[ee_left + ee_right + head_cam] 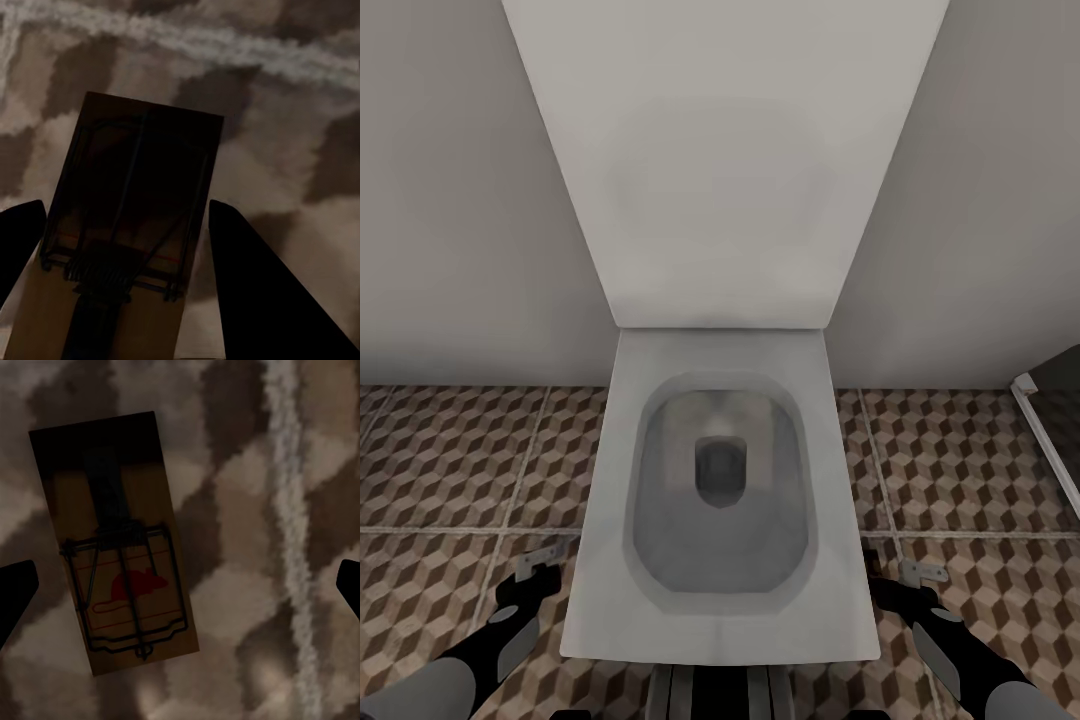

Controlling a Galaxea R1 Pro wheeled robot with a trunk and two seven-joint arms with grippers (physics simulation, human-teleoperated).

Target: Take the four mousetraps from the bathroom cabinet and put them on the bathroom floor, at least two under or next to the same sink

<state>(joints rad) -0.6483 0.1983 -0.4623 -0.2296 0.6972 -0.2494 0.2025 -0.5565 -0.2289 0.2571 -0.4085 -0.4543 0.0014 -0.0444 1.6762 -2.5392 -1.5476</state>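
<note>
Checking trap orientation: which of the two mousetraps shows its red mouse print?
The mousetrap under the right tool; its red mouse print is plain. The mousetrap at the left tool looks dark, no print visible.

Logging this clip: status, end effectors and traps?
Left end effector straddling a mousetrap, grip uncertain. Right end effector open, second mousetrap flat on the tiled floor. Toilet dead ahead, not the sink.

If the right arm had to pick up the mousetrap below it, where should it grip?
Probably across the long edges of the mousetrap, near the bare wooden end away from the wire spring, coming straight down. It looks flat on the tiled floor, and the right gripper is open wide above it.
</note>
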